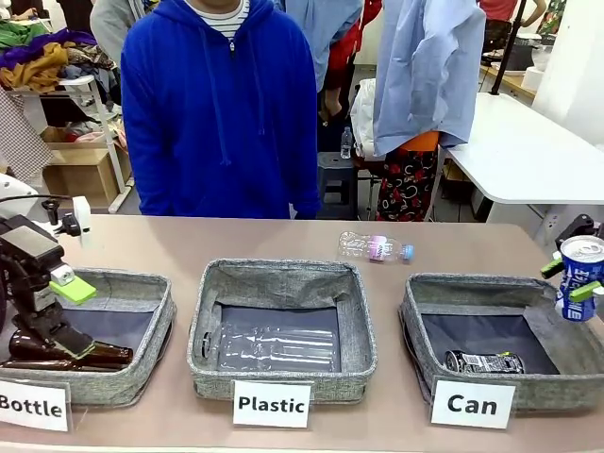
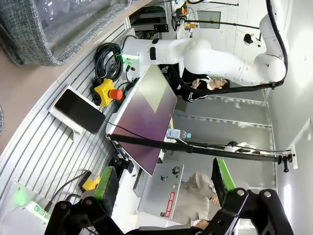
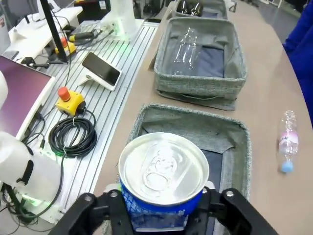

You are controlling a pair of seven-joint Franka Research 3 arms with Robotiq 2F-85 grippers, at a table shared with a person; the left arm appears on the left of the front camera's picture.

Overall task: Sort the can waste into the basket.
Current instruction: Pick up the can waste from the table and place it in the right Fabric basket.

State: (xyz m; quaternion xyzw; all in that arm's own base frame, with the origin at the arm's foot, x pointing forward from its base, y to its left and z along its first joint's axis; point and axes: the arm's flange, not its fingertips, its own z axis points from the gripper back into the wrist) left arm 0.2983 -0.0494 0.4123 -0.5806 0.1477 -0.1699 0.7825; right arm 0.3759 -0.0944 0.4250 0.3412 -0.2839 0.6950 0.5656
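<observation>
right gripper [image 1: 578, 276] with its green-padded fingers clamped on either side of the blue-and-white can [image 1: 580, 276], held upright above the right rim of the "can" basket [image 1: 427, 304]. in the right wrist view the can's silver top [image 3: 164, 168] sits between the fingers, with the basket's dark lining beyond them. a black can [image 1: 484, 361] lies on its side on the basket floor, below and to the left of the held can. left gripper [image 1: 58, 291] hangs over the "bottle" basket [image 1: 142, 286], fingers apart with nothing between them; brown glass bottles [image 1: 75, 353] lie below. a clear plastic bottle [image 1: 376, 247] lies on the table [image 1: 170, 241] beyond the baskets.
</observation>
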